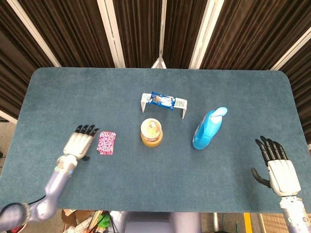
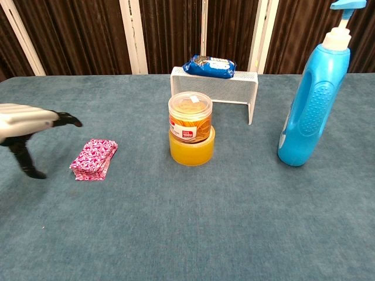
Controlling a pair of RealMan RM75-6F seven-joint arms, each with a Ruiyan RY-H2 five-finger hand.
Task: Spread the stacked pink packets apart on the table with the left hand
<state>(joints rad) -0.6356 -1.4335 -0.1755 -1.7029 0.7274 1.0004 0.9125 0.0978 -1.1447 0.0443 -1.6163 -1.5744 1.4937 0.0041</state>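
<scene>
The stacked pink packets (image 1: 106, 142) lie on the blue table, left of centre; the chest view shows the same stack (image 2: 94, 158) as a neat pile. My left hand (image 1: 79, 143) hovers just left of the stack, fingers stretched forward and apart, holding nothing. From the chest camera this left hand (image 2: 26, 126) enters at the left edge, above the table and short of the packets. My right hand (image 1: 276, 168) stays open near the table's front right corner, far from the stack.
A clear jar on a yellow roll (image 1: 152, 132) stands right of the packets. Behind it a small white wire rack (image 1: 164, 104) carries a blue snack packet (image 1: 162, 100). A blue pump bottle (image 1: 208, 128) stands further right.
</scene>
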